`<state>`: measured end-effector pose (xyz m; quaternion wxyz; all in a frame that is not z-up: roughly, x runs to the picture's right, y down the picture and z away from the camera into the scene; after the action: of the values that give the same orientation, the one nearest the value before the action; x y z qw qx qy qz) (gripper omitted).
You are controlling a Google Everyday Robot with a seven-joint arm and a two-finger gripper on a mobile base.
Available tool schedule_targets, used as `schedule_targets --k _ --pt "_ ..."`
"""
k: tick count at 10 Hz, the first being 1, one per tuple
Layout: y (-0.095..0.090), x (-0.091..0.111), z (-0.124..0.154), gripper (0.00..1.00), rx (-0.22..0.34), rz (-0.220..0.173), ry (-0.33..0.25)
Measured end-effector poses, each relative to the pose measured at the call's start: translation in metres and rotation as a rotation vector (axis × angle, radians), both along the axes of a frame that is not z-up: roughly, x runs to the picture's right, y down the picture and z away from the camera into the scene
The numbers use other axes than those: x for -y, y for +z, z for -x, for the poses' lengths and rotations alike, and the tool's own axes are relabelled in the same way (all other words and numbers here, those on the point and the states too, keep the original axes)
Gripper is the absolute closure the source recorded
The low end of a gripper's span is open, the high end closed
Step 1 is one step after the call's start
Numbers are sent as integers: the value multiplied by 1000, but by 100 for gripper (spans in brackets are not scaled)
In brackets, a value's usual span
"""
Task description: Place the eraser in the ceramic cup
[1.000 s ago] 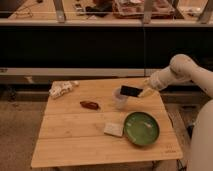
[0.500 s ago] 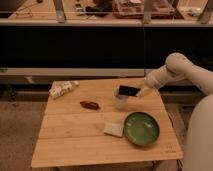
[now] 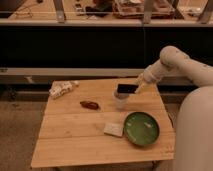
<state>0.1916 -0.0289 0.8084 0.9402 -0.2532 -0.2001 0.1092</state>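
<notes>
The whitish ceramic cup (image 3: 120, 102) stands upright near the back middle-right of the wooden table (image 3: 75, 142). The black eraser (image 3: 127, 89) is held flat well above the cup's rim, roughly over its opening. My gripper (image 3: 134, 89) reaches in from the right at the end of the white arm (image 3: 170, 62) and is shut on the eraser's right end. The inside of the cup is partly hidden by the eraser.
A round green bowl (image 3: 141, 128) sits at the front right, close to the cup. A pale square pad (image 3: 113, 129) lies left of the bowl. A reddish-brown oblong thing (image 3: 90, 105) lies left of the cup. A crumpled white packet (image 3: 62, 88) is at the back left.
The gripper with the eraser has shifted slightly left and now sits more squarely over the cup. Nothing on the table has moved.
</notes>
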Motion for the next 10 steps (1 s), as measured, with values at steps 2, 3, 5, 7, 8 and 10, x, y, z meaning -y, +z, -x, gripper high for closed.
schedule_targets --k 2,3,5,7,8,10 --pt "-6 9 0 100 -18 0 -41" --pt "-9 12 1 100 -24 5 -67" --pt "-13 13 1 100 -33 14 -95" --pt "-15 10 0 100 -44 32 -120" --pt "-15 8 1 100 -46 39 -129" --pt "-11 8 7 100 -55 51 -156"
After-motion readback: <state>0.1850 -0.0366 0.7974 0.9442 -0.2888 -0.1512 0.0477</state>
